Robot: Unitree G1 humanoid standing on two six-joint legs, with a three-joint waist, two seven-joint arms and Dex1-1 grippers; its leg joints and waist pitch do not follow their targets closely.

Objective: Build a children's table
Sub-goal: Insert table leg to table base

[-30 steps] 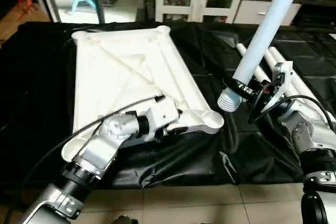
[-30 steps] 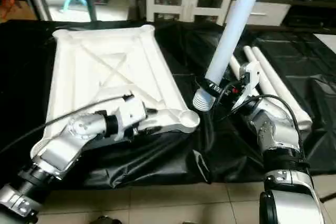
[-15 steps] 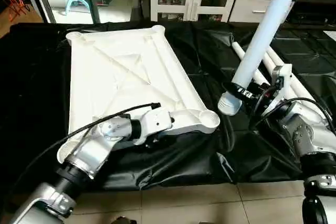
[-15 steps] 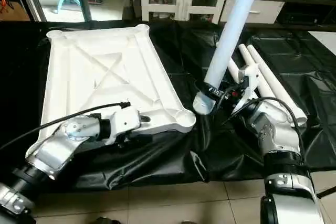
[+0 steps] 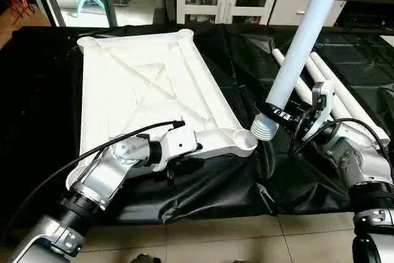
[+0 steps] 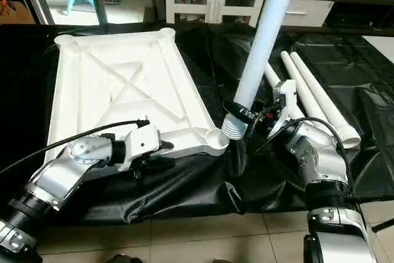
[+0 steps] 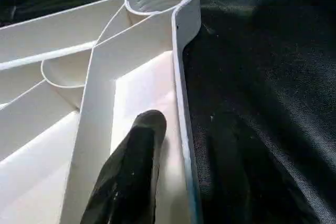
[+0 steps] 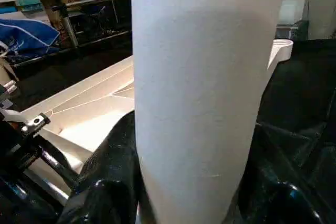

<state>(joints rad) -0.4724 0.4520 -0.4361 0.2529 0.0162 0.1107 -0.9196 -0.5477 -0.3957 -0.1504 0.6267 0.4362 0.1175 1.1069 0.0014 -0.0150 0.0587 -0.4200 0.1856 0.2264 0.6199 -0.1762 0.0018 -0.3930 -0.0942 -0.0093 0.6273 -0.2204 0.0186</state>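
Since one second ago, the threaded end of the held leg (image 5: 301, 44) has shifted toward the tabletop (image 5: 148, 93) and now sits just beside the tabletop's near right corner socket (image 5: 245, 139); the left gripper (image 5: 184, 163) has slid from on top of the near rim to its outer edge.

The tabletop lies underside up on the black cloth (image 5: 246, 183), its X-ribs facing upward. The right gripper (image 6: 249, 121) is clamped around the held leg just above its ribbed end, one black finger on each side of the tube; the leg rises steeply away from the tabletop. The ribbed end is above and against the socket rim, not seated inside it.

The left gripper straddles the tabletop's near rim. In the left wrist view, one black finger (image 7: 131, 177) rests inside the rim on the white surface; the other finger (image 7: 226, 174) is outside the rim, over the cloth. Whether the rim is pinched tight cannot be told.

Three spare legs (image 5: 335, 87) lie side by side on the cloth, to the right of the tabletop and beyond the right gripper.
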